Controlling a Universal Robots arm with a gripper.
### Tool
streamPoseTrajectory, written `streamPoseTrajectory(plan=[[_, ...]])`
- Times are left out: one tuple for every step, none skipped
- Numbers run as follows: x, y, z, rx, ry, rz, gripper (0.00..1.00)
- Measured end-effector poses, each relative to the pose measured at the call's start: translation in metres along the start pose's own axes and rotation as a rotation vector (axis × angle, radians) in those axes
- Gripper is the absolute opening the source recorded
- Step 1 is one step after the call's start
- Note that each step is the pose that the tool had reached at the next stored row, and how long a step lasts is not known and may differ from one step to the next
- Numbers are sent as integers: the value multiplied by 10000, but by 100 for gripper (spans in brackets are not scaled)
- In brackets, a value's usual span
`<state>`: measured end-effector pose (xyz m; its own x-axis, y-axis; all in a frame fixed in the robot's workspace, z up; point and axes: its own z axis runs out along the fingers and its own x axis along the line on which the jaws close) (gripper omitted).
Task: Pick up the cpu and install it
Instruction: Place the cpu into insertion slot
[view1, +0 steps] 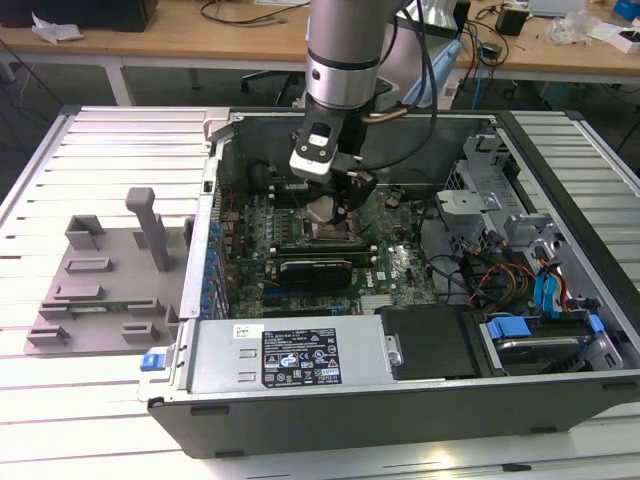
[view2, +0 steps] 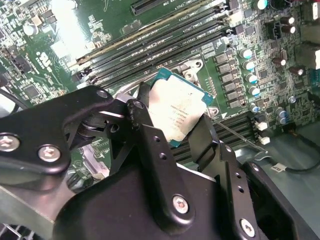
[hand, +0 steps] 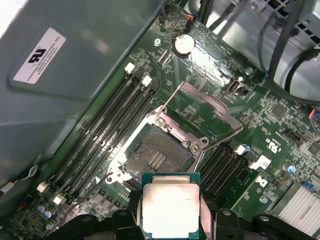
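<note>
Fingers (view2: 202, 137): clamped on 2 opposite edges of the cpu (hand: 171, 207).
Cpu: held flat, above and just short of the uncovered socket (hand: 152, 157).

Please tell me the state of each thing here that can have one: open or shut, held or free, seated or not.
cpu, held in the hand, above the board, not seated.
hand, shut on the cpu.
socket, uncovered, contacts bare.
socket cover, swung open.
case, open, lying on its side.
</note>
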<state>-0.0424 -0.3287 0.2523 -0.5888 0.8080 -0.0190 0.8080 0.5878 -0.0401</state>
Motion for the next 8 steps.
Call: streamPoseTrajectory(plan=[[0,0,0,1,3,79,55],[0,0,0,3,7,178,55],[0,0,1,4,11,271,55],[0,0,1,6,15,367,55],[0,0,1,8,18,446,55],[0,0,1,10,22,546,55],[0,0,1,13,26,634,55],[0,0,1,15,32,799,55]])
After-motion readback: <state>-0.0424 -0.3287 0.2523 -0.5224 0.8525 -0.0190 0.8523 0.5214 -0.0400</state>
